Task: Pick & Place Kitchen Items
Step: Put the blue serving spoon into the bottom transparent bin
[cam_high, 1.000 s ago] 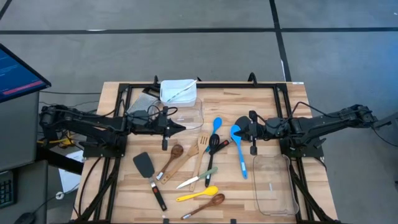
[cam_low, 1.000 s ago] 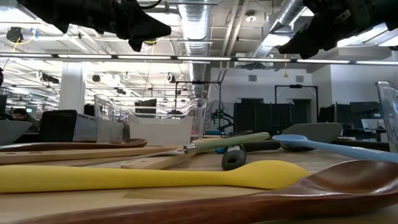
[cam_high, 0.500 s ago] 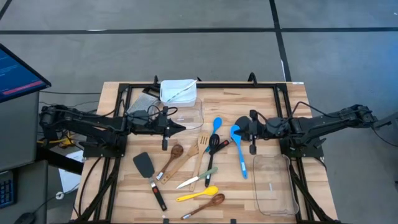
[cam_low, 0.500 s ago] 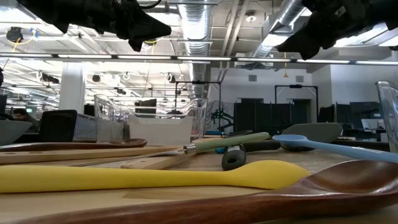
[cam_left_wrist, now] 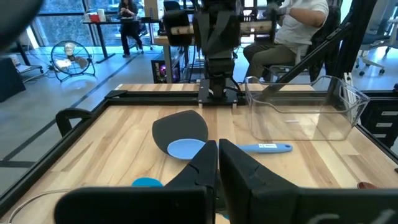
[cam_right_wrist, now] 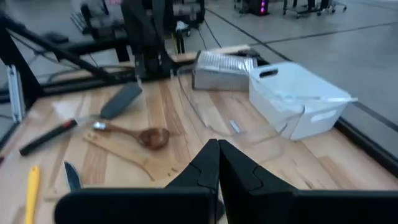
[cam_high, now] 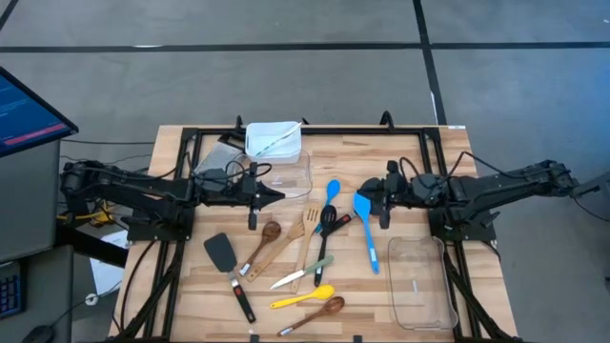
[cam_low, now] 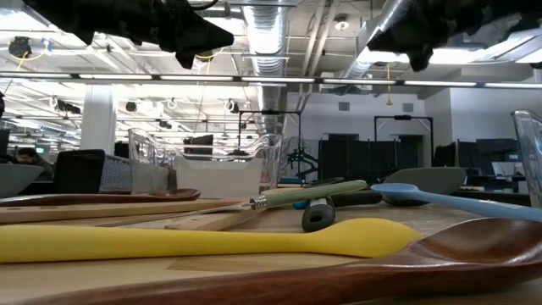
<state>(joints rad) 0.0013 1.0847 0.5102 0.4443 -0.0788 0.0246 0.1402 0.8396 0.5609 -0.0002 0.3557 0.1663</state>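
Note:
The kitchen items lie loose on the wooden table: a blue spoon (cam_high: 368, 233), a second blue spoon (cam_high: 333, 189), a black spoon (cam_high: 326, 224), a black spatula (cam_high: 221, 252), wooden spoons (cam_high: 264, 241), a slotted turner (cam_high: 307, 225), a knife (cam_high: 303, 274), a yellow spoon (cam_high: 303, 298) and a dark wooden spoon (cam_high: 319, 311). My left gripper (cam_high: 282, 196) hangs shut above the table's left middle. My right gripper (cam_high: 374, 196) hangs shut above the blue spoon's head (cam_left_wrist: 185, 148). Neither holds anything.
One clear tub (cam_high: 289, 173) stands at the far middle, beside a white bin (cam_high: 274, 140). Another clear tub (cam_high: 420, 282) stands at the near right. A black frame (cam_high: 286, 131) runs round the table's edges. People sit in the room beyond the table.
My right gripper has risen a little above the blue spoon and tilted up to point more level, staying shut.

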